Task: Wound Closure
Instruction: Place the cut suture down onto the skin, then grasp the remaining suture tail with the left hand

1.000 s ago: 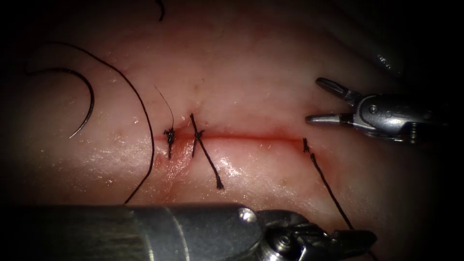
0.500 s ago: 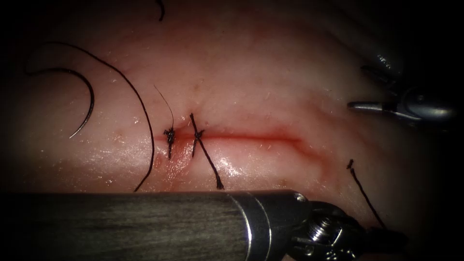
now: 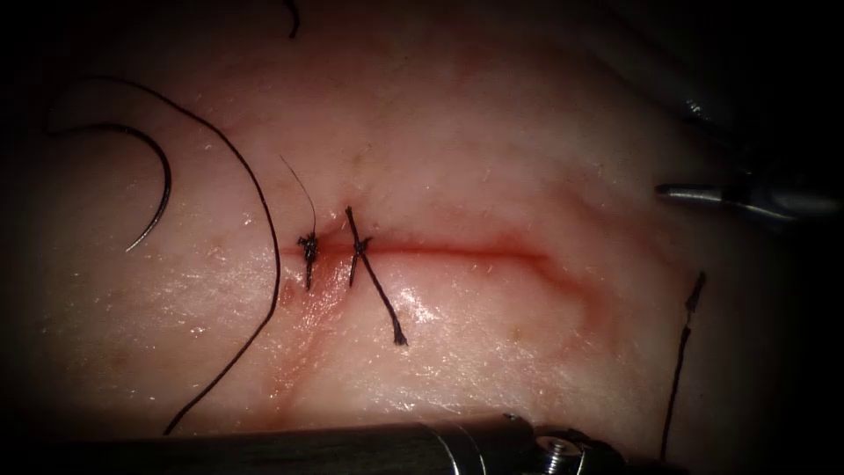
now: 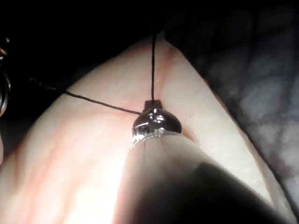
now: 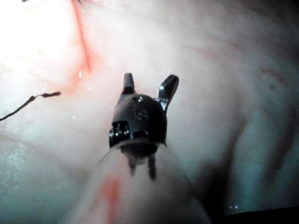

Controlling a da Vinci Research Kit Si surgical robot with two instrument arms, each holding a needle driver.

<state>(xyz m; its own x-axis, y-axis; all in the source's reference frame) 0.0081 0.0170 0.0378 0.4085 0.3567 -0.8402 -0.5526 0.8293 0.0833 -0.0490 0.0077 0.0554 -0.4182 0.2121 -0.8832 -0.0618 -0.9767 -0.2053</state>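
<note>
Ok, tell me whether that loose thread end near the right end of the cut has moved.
Yes. The thread end has drifted right and down, away from the cut, pulled by the left tool.

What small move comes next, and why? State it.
Probably send the right tool, jaws open and empty, toward the needle, lying free on the tissue left of the cut: past two stitches the cut runs unstitched, and the left tool carries a loose thread piece.
</note>
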